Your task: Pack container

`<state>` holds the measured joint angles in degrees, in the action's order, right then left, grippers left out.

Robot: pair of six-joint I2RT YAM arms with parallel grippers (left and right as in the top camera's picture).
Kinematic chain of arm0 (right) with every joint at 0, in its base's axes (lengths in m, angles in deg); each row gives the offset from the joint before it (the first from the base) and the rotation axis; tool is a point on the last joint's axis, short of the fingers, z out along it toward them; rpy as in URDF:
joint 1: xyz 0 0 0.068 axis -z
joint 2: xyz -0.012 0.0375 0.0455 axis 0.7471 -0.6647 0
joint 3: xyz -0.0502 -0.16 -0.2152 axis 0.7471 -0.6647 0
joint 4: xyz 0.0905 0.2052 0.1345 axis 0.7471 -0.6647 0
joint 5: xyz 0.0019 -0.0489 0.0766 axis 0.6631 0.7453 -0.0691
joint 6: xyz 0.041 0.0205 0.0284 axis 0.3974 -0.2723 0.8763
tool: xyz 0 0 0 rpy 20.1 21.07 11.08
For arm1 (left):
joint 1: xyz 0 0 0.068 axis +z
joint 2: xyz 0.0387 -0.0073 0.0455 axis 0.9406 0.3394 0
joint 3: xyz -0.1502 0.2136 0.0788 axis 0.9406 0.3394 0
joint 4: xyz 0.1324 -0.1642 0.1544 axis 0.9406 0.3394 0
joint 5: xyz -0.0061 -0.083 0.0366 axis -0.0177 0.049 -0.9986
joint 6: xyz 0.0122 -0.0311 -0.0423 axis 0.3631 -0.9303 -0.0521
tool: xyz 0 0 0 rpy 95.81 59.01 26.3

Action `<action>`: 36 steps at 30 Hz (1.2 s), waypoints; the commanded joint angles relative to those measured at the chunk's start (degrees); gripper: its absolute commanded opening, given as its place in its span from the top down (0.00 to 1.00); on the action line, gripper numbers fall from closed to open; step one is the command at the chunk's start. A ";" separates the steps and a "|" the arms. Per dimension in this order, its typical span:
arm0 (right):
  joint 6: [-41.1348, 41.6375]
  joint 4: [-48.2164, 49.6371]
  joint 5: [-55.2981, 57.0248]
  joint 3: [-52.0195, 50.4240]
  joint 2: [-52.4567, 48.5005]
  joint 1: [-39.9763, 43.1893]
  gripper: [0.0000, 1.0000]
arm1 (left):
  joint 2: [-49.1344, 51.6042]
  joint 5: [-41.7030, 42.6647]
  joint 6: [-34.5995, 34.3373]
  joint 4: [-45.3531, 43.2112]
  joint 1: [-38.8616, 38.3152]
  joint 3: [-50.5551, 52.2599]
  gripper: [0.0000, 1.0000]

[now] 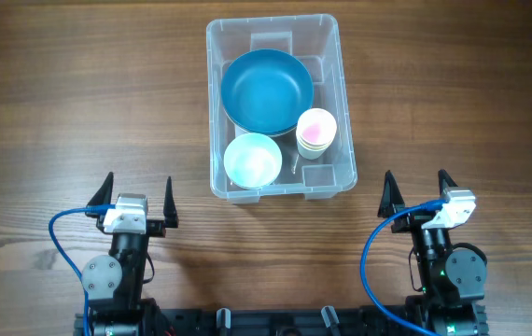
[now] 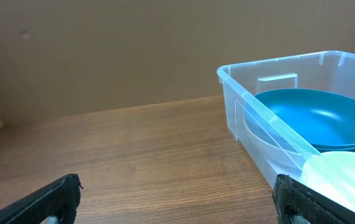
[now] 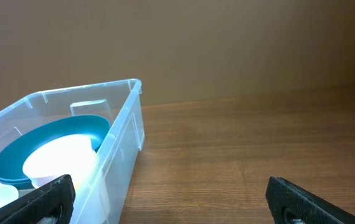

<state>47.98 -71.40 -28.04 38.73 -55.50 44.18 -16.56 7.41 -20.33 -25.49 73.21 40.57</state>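
**Container ahead, between both open grippers**

- Container [image 1: 272,20]: clear bin, open top up, standing flat on the wooden table [image 1: 61,93]. It is ahead of both grippers and between them.
- Long axis: runs away from the grippers, near to far, almost square to the arms. One short end faces them. The other short end points away.
- Left gripper [image 1: 137,192]: jaws spread wide, nothing between them, clear of the container. The bin lies ahead and to its right. In the left wrist view, only the dark fingertips [image 2: 54,200] show at the bottom corners, and the bin's far corner and long wall rise ahead on the right.
- Right gripper [image 1: 415,185]: jaws likewise spread, holding nothing. The bin lies ahead and to its left. In the right wrist view, the fingertips [image 3: 40,202] sit low in the frame, and the bin's long wall runs away on the left.
- Contents, all mouth up:
  - Blue bowl [image 1: 266,91]: the largest item, filling the far half, farthest from both grippers.
  - Pale bowl [image 1: 252,160]: in the near corner on the left gripper's side, just beside the blue bowl.
  - Pink-lined cup [image 1: 316,132]: upright in the near part on the right gripper's side, against the blue bowl's rim. It may be a stack, but I cannot tell.
- A blue cable [image 1: 61,233] loops beside the left arm.
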 commanded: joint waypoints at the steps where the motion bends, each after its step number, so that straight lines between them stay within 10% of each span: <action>1: 1.18 0.28 0.94 -0.46 0.61 0.28 0.00 | -0.66 0.68 1.11 -0.37 -0.26 0.48 0.00; 36: 1.18 0.28 0.96 -0.46 0.61 0.28 0.00 | -0.55 0.66 1.14 2.25 -0.26 0.48 0.00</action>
<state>48.00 -71.40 -28.01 38.73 -55.50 44.18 -16.58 7.39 -20.33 -23.28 73.21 40.64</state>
